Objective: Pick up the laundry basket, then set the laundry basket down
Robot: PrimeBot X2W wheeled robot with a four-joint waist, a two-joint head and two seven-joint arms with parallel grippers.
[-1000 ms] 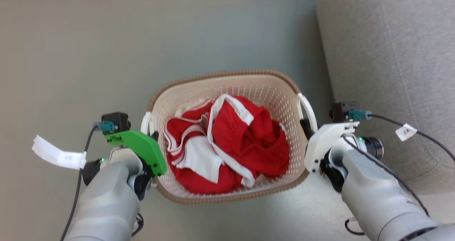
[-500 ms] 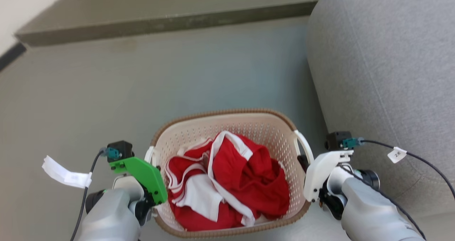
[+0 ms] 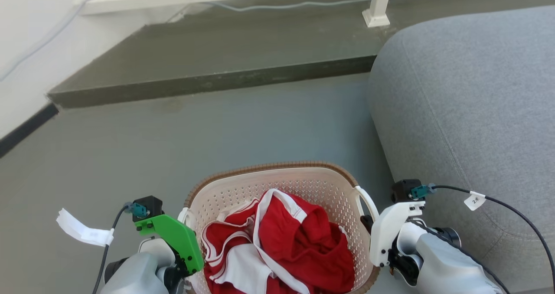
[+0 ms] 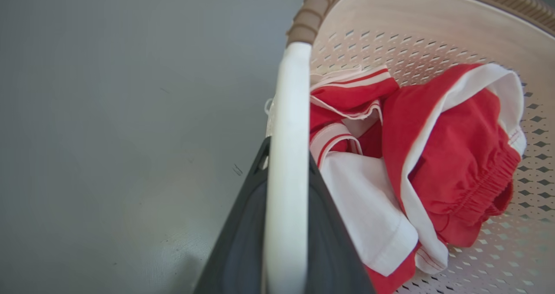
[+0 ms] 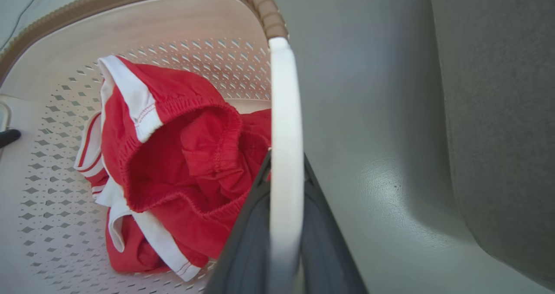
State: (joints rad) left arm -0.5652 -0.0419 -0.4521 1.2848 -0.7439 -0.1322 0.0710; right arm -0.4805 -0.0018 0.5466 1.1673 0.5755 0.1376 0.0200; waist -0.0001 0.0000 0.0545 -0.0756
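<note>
Nearest the robot, the left gripper has its two dark fingers closed on either side of the white left handle of the laundry basket, pinching the bar between them. The right gripper does the same on the white right handle, one finger pressed against each face of it. In the head view the green mount of the left wrist and the white mount of the right wrist flank the basket, which sits between the two arms at the bottom of that view. Its brown rim is roughly level, and the pictures do not settle whether its base touches the grey floor. Inside the cream perforated walls lies a crumpled heap of red and white clothes, spread over most of the bottom. Just beside the basket, on the robot's right, stands a grey upholstered sofa. Beyond the basket the floor runs to a darker raised step. Farther still, a white frame stands on that step with a pale cable lying near its foot, and a white wall rises at the far left.
</note>
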